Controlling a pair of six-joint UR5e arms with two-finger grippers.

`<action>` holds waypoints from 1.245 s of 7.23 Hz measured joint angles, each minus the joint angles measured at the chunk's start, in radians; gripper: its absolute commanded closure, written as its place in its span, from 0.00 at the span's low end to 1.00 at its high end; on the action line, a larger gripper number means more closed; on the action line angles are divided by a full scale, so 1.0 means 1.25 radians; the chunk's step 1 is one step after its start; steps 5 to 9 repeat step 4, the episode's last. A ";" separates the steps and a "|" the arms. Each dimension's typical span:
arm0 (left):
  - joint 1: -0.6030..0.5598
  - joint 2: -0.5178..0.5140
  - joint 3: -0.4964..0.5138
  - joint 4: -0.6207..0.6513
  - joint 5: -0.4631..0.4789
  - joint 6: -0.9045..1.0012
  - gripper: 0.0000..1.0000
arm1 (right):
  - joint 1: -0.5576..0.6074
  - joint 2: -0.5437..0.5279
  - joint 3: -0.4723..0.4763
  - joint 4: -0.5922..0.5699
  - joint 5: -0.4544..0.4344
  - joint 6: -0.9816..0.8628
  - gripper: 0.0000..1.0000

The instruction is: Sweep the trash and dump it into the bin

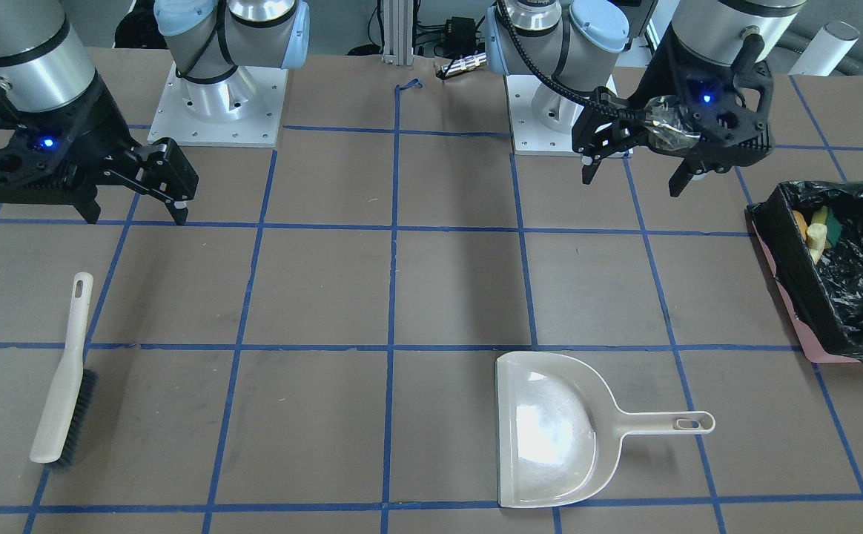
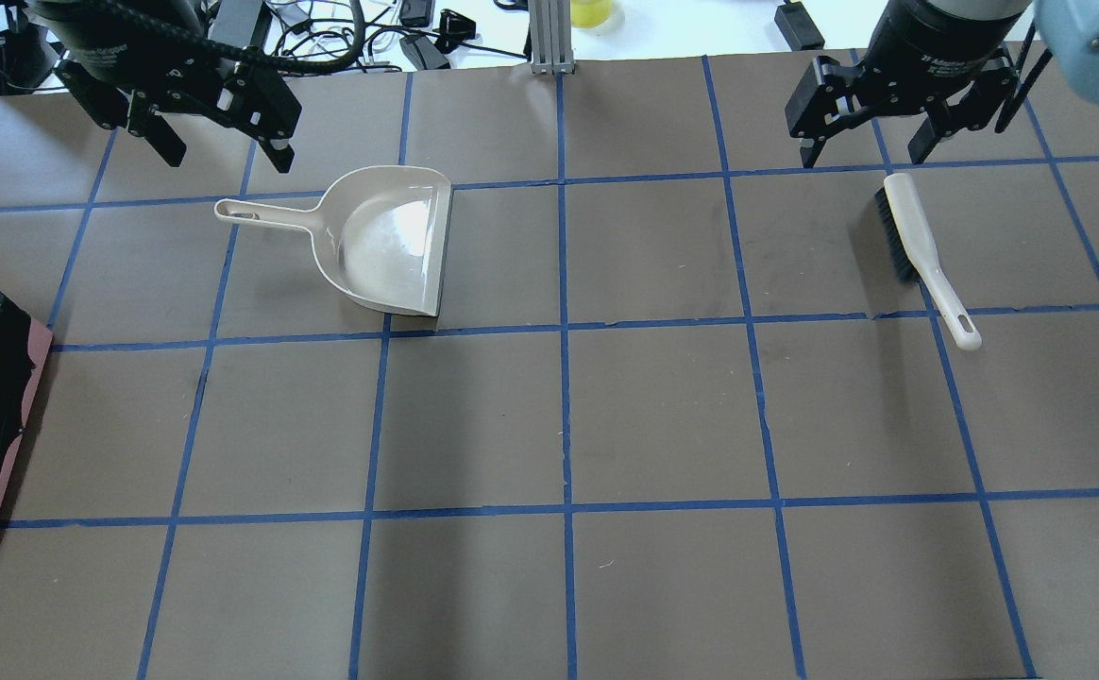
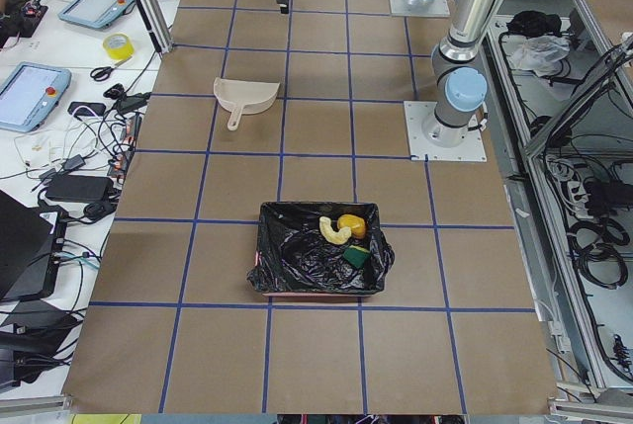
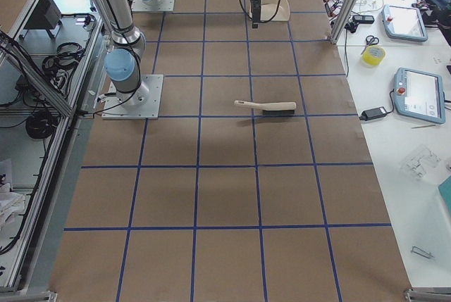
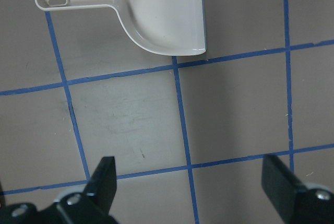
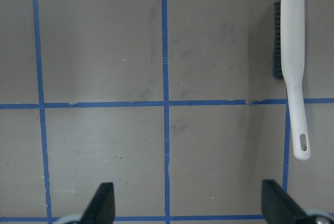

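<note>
The pink bin (image 1: 793, 315) with its black bag stands at the table's end on my left; it also shows in the exterior left view (image 3: 272, 271). Inside lie the potato (image 3: 352, 224), the croissant (image 3: 332, 232) and the sponge wedge (image 3: 356, 257). My left gripper (image 1: 632, 182) (image 2: 226, 158) (image 5: 193, 182) is open and empty, raised above the table near the dustpan (image 2: 389, 241) (image 5: 162, 15). My right gripper (image 1: 137, 216) (image 2: 861, 159) (image 6: 190, 203) is open and empty, raised near the brush (image 2: 918, 250) (image 6: 292, 62).
The beige dustpan (image 1: 550, 437) lies flat and empty, handle toward the bin side. The brush (image 1: 64, 393) lies on its side on the table's other half. Blue tape grids the brown table. Cables and tablets lie beyond the far edge (image 3: 59, 78).
</note>
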State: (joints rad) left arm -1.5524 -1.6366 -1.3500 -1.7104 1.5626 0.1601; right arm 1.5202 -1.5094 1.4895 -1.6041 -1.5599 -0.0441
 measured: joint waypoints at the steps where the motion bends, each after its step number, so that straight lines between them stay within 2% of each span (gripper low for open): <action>1: 0.000 0.000 -0.001 0.002 0.000 0.000 0.00 | 0.000 0.000 0.000 -0.001 0.000 0.001 0.00; 9: 0.000 0.003 -0.008 0.015 0.001 0.002 0.00 | 0.000 -0.001 0.000 -0.003 0.000 0.002 0.00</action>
